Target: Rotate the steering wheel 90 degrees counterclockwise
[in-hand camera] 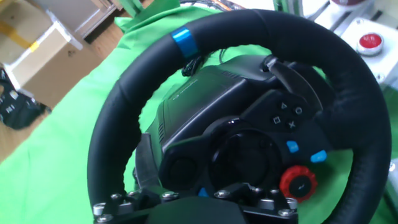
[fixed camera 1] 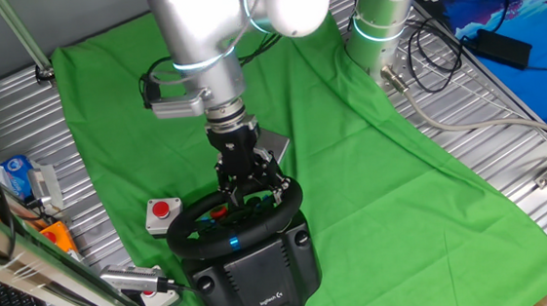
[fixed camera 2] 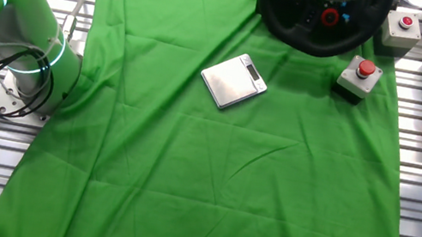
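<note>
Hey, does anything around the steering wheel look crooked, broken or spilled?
Nothing is spilled or broken. The steering wheel sits on its base, the gripper at its rim. Only the green cloth is wrinkled.

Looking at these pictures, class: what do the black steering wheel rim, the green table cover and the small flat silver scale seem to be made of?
Black steering wheel rim: probably matte leather or rubbery plastic; smooth with a soft sheen.
Green table cover: woven cloth, matte; it creases and folds.
Small flat silver scale: likely brushed metal or metallic plastic; its top has an even grey shine.
</note>
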`<state>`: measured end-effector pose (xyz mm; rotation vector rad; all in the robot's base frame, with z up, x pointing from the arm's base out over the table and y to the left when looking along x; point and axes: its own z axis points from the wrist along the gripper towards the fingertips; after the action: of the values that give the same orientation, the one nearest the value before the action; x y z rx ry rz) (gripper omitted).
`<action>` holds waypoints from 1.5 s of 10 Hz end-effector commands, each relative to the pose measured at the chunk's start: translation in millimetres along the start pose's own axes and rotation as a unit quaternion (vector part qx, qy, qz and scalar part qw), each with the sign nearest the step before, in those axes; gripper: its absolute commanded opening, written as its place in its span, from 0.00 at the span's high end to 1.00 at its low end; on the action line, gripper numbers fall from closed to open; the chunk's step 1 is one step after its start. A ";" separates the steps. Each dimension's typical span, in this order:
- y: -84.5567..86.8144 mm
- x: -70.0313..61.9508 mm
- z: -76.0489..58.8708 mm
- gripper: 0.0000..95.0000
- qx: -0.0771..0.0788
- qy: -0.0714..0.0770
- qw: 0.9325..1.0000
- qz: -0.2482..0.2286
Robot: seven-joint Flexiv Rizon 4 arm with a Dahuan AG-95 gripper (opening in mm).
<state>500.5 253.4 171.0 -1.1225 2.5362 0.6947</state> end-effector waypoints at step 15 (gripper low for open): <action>-1.2 -20.2 -14.9 0.20 -0.041 0.063 0.995 0.069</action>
<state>513.3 257.3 189.7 -1.0841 2.7032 0.7665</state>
